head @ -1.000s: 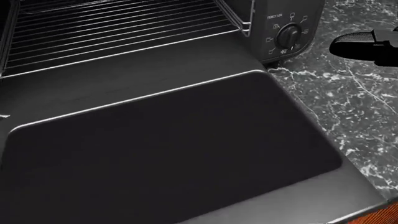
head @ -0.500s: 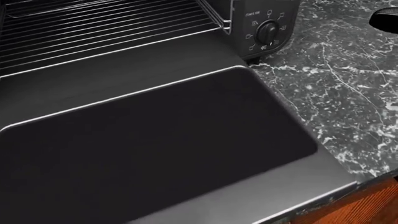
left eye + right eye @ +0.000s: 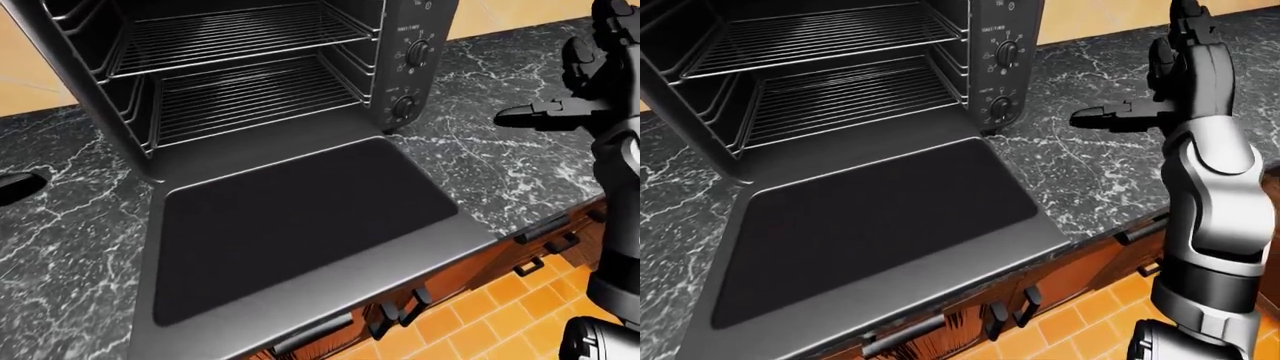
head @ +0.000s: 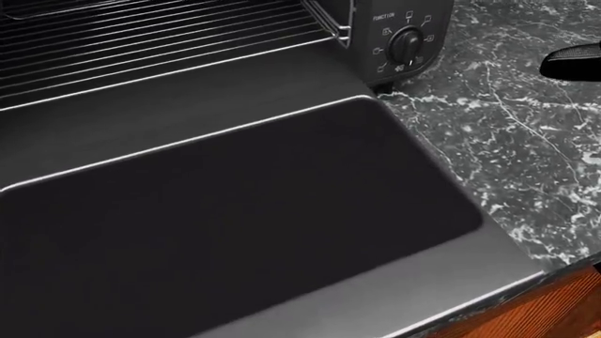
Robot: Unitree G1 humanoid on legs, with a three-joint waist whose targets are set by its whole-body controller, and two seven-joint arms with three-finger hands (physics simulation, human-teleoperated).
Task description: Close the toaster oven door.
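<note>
The toaster oven (image 3: 415, 30) stands on the counter with its door (image 3: 300, 217) folded down flat, dark glass facing up. The door's outer edge reaches past the counter edge, and a drawer handle (image 3: 905, 334) shows below that edge. Two wire racks (image 3: 240, 90) are visible inside. My right hand (image 3: 1145, 101) is raised over the counter to the right of the oven, fingers spread, clear of the door. One black fingertip (image 4: 573, 63) enters the head view at its right edge. A dark tip (image 3: 15, 186) at the left edge of the left-eye view may be my left hand.
The black marble counter (image 3: 500, 172) runs on both sides of the oven. Two knobs (image 3: 405, 106) sit on the oven's right panel. Wooden drawers with dark handles (image 3: 545, 225) lie below the counter, above an orange tiled floor (image 3: 480, 330).
The head view has hardly shifted, so the oven and door sit about where they did a second ago. My right hand's fingertip still shows only at the right edge. The door stays flat.
</note>
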